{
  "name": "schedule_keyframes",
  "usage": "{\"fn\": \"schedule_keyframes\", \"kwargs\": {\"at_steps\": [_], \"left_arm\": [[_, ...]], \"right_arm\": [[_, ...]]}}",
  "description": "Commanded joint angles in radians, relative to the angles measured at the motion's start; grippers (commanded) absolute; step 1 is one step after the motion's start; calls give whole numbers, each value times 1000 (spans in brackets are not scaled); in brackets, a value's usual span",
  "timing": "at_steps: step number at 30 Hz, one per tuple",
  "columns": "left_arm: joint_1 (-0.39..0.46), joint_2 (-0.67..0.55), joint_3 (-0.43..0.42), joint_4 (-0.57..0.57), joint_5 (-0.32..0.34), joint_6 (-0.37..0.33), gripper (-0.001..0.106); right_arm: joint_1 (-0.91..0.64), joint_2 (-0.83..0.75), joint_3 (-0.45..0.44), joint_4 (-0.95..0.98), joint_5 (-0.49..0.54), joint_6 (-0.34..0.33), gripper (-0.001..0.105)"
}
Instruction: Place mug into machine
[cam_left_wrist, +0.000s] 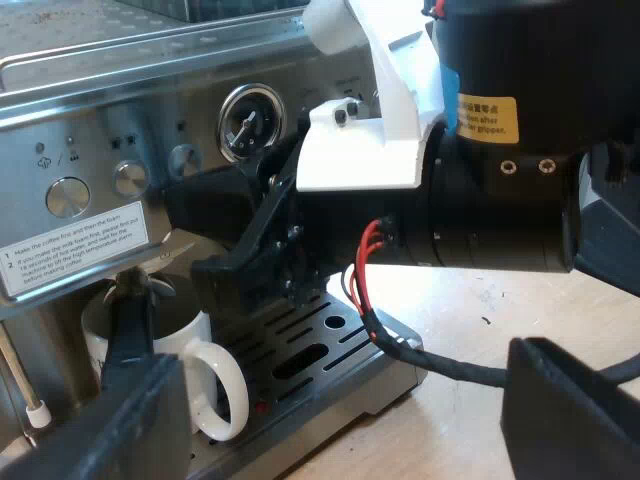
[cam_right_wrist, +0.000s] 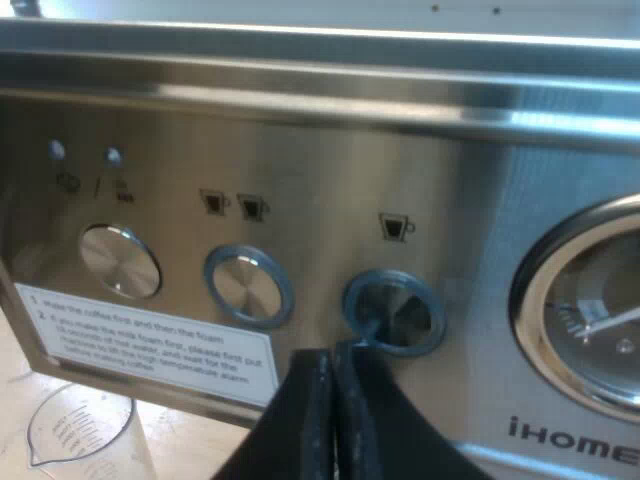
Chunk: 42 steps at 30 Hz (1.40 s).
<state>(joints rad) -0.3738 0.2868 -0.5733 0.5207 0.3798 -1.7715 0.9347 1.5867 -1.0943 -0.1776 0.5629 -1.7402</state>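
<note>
Right gripper (cam_right_wrist: 335, 352): two black fingers pressed together with nothing between them. The tips are at the lower rim of a round blue-ringed button (cam_right_wrist: 393, 312), the one under the single-cup icon on the brushed stainless-steel espresso machine (cam_right_wrist: 470, 200). Cannot tell whether the tips actually touch the button.

Left gripper (cam_left_wrist: 345, 410): two black fingers (cam_left_wrist: 575, 410) set wide apart, holding nothing, facing the machine's front.

Front panel, counted:
- Three round buttons in a row: one plain silver button (cam_right_wrist: 120, 260) and two blue-ringed, the second blue-ringed button (cam_right_wrist: 248, 285) sitting between the other two.
- Two small indicator lights (cam_right_wrist: 55, 150) above the silver one.
- One round chrome-rimmed pressure gauge (cam_right_wrist: 590, 320) past the pressed-at button.
- One white printed instruction label (cam_right_wrist: 150, 345) along the panel's lower edge.

One white ceramic mug (cam_left_wrist: 200, 335) stands upright on the slotted metal drip tray (cam_left_wrist: 310, 345), at the tray end beneath the label. Its handle is turned toward the tray's outer edge. One left finger overlaps the mug in the left wrist view; contact cannot be told.

One clear measuring glass (cam_right_wrist: 80, 430) stands on the light wooden worktop (cam_left_wrist: 480, 430), just beside the machine's lower corner, below the label.
</note>
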Motion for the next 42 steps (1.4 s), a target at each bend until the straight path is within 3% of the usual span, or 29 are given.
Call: {"fn": "schedule_keyframes", "kwargs": {"at_steps": [1, 36, 42], "left_arm": [[0, 0, -5, -18, -10, -4, 66], [0, 0, -5, -18, -2, -4, 66], [0, 0, -5, -18, 3, -2, 66]], "right_arm": [[1, -10, -11, -28, 45, -15, 0], [-3, -9, -11, -71, 77, -15, 0], [39, -55, -11, 21, 88, -61, 0]]}}
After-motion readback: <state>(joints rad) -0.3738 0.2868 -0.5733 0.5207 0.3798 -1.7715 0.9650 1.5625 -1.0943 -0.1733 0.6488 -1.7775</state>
